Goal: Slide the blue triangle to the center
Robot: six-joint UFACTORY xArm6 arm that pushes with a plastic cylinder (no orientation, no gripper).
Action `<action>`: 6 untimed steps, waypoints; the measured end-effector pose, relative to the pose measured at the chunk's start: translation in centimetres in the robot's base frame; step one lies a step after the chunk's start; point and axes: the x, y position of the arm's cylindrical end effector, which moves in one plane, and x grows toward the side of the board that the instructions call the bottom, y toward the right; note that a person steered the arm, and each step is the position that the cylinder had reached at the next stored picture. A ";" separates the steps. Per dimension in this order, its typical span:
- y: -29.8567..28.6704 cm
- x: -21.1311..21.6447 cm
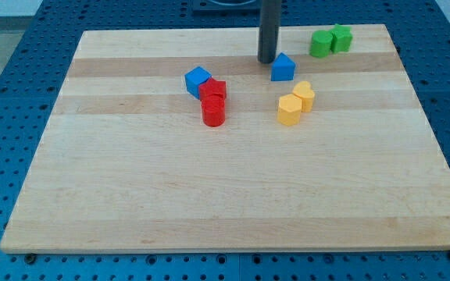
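The blue triangle (pixel 283 68) sits on the wooden board (pixel 233 195) near the view's top, right of the middle. My tip (pixel 267 61) rests on the board just left of it, close to touching; I cannot tell if it touches. A blue cube (pixel 197 80) lies further left.
A red block (pixel 214 90) and a red cylinder (pixel 213 112) sit against the blue cube, below and right of it. Two yellow blocks (pixel 296 103) lie below the blue triangle. Two green blocks (pixel 330 40) stand at the view's top right.
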 end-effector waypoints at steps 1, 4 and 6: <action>2.5 -1.5; 1.0 8.5; 0.3 12.5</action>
